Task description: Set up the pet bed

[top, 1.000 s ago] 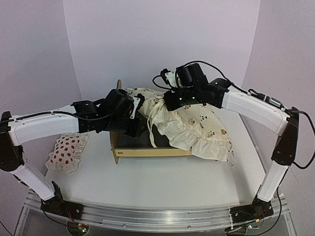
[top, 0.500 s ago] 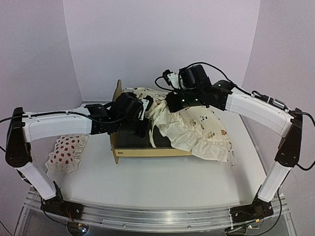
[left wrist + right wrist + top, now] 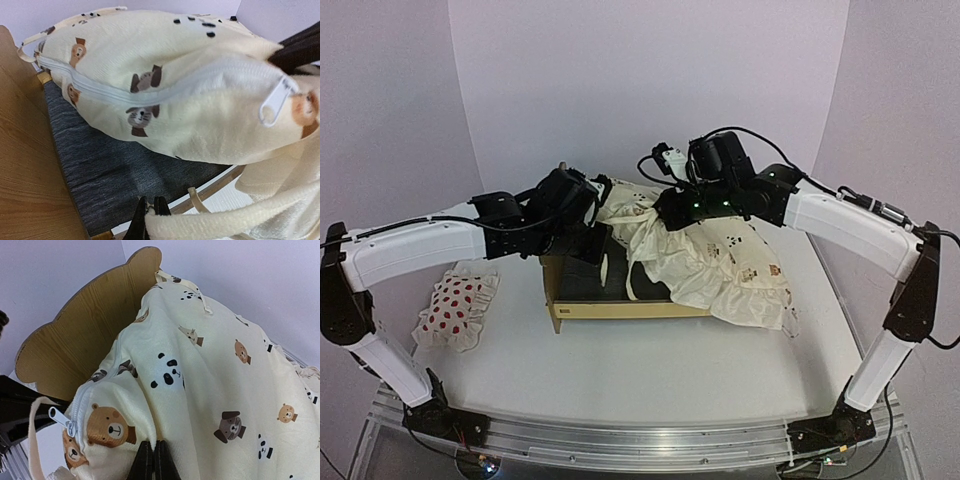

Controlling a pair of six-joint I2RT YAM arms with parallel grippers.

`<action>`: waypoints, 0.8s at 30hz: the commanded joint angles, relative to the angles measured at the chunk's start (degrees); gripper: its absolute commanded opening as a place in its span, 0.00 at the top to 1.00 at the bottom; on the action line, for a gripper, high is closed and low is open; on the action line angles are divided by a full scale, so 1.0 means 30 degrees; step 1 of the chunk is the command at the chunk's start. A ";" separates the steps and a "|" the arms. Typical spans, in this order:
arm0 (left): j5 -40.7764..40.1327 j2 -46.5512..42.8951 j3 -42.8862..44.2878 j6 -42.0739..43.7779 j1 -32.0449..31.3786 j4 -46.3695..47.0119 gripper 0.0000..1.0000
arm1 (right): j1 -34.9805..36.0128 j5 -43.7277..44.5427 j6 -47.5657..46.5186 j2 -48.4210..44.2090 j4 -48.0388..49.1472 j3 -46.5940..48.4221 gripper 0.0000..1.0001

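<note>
The left hand (image 3: 150,216) pinches a cream tie (image 3: 210,220) of the cushion (image 3: 720,262). The right hand (image 3: 153,458) is clamped on its fabric. The cushion lies partly in the pet bed (image 3: 620,311), mid-desk (image 3: 650,370) toward the far edge, and the rest spills rightward. The spotted pillow (image 3: 455,308) lies outside, by the left edge. The setup looks roughly half done.
</note>
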 commanded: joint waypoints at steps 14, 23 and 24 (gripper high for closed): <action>0.1213 -0.1099 0.3835 0.0083 -0.0009 -0.2756 1.00 | -0.0183 -0.1837 0.0738 -0.0836 -0.1651 0.4619 1.00; 0.1916 -0.1185 0.3600 0.0000 -0.0015 -0.2592 1.00 | -0.0191 -0.1163 0.0680 -0.1159 -0.2019 0.4454 1.00; 0.1846 -0.1227 0.3311 -0.0059 -0.0009 -0.2509 1.00 | -0.0188 -0.1265 0.0764 -0.1136 -0.2009 0.4216 1.00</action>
